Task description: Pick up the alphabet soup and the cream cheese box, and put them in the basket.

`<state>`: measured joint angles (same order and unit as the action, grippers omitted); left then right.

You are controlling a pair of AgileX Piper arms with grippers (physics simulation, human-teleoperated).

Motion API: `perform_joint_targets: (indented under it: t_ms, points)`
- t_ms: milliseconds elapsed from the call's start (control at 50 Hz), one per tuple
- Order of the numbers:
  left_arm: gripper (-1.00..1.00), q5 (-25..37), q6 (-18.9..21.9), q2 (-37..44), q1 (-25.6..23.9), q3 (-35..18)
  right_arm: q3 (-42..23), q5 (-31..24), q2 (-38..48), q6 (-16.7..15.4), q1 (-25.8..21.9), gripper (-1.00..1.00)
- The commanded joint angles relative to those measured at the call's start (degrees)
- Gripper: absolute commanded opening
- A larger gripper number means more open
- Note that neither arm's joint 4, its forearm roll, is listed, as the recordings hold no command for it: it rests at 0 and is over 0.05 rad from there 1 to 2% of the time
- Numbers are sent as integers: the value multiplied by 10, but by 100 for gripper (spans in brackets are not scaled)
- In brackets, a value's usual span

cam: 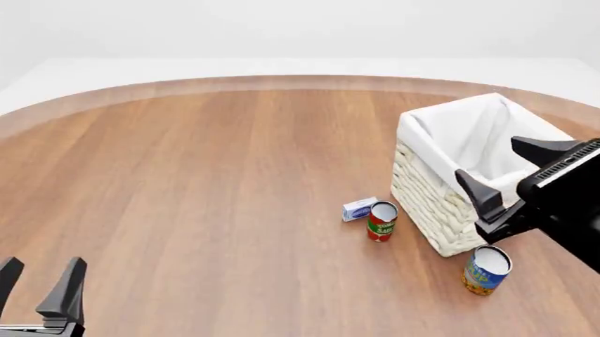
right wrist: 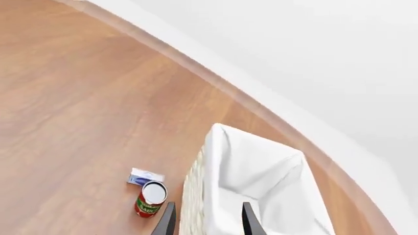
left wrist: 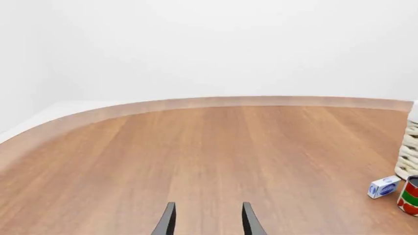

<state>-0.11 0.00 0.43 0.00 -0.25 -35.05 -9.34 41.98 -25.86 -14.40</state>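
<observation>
Right claw [cam: 513,181] spread, empty, above the basket [cam: 426,200]. Soup [cam: 485,269] stands just beside its near corner; box [cam: 359,209] left of it. Soup looks rigid, slick: grip mid-body. Left claw [cam: 39,282] open, far off.

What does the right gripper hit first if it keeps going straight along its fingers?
Most likely the basket. In the right wrist view, the right gripper is open and points at the white lining inside, near the wall next to the red-and-green can. Depth is unclear, so rim or lining.
</observation>
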Motion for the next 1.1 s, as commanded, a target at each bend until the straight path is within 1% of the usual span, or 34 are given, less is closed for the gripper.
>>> perform_joint_targets:
  t_ms: [20,40,80,120,160,220,240,280,320,380,420,460,480,540,620,640,680,700,900,980,1100]
  points:
    - [100,0,0,0,0,0,-47,-11,71,-46,-47,100]
    - [100,0,0,0,0,0,-57,-15,81,-55,-51,100]
    - [100,0,0,0,0,0,-70,-24,90,-58,-54,100]
    - [100,0,0,0,0,0,-86,-38,106,-75,-65,100]
    - [100,0,0,0,0,0,-98,-45,114,-77,-66,100]
    - [100,0,0,0,0,0,-119,-58,130,-91,-73,100]
    - [100,0,0,0,0,0,-120,-58,130,-91,-73,100]
    - [100,0,0,0,0,0,-128,-64,148,-107,-80,100]
    - [100,0,0,0,0,0,-133,-64,151,-107,-79,100]
    - [100,0,0,0,0,0,-146,-75,173,-122,-87,100]
    - [100,0,0,0,0,0,-152,-77,181,-125,-87,100]
    - [100,0,0,0,0,0,-156,-81,191,-140,-86,100]
    - [100,0,0,0,0,0,-170,-87,195,-136,-87,100]
    - [100,0,0,0,0,0,-174,-103,211,-151,-96,100]
    - [100,0,0,0,0,0,-194,-111,230,-157,-95,100]
    - [100,0,0,0,0,0,-198,-120,235,-160,-103,100]
    - [100,0,0,0,0,0,-216,-131,240,-150,-108,100]
    - [100,0,0,0,0,0,-217,-134,248,-159,-106,100]
    - [100,0,0,0,0,0,-239,-153,282,-163,-126,100]
    - [100,0,0,0,0,0,-243,-164,292,-173,-136,100]
    - [100,0,0,0,0,0,-246,-174,304,-171,-152,100]
